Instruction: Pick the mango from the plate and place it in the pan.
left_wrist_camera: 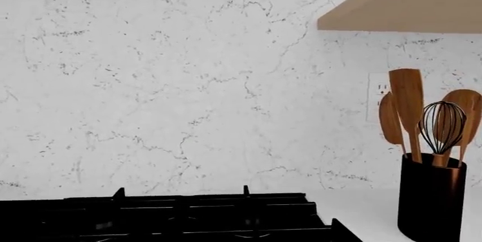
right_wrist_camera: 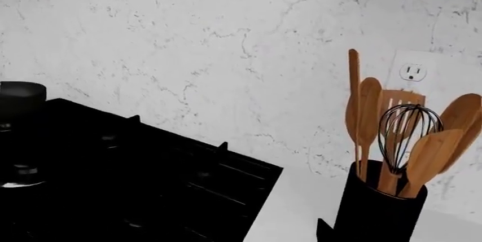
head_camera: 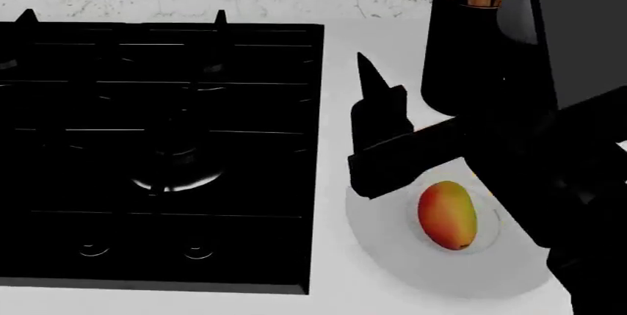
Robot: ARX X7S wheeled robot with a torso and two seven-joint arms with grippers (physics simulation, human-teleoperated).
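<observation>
The mango (head_camera: 448, 214) is still lying on the plate (head_camera: 392, 256) near the tabletop's front edge, ungrasped. The right gripper (head_camera: 377, 120) is hovering just behind it; whether its fingers are spread, I cannot tell. Everything remains.

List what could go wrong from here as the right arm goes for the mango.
1. The mango is smooth and egg-shaped, lying loose on the plate; a slightly off-centre pinch may roll it away.
2. The utensil holder stands just behind the plate, close to the right arm; a lift or swing might knock it.
3. The pan shows only at the stove's far side, so the carry crosses raised grates that might catch the arm.
</observation>
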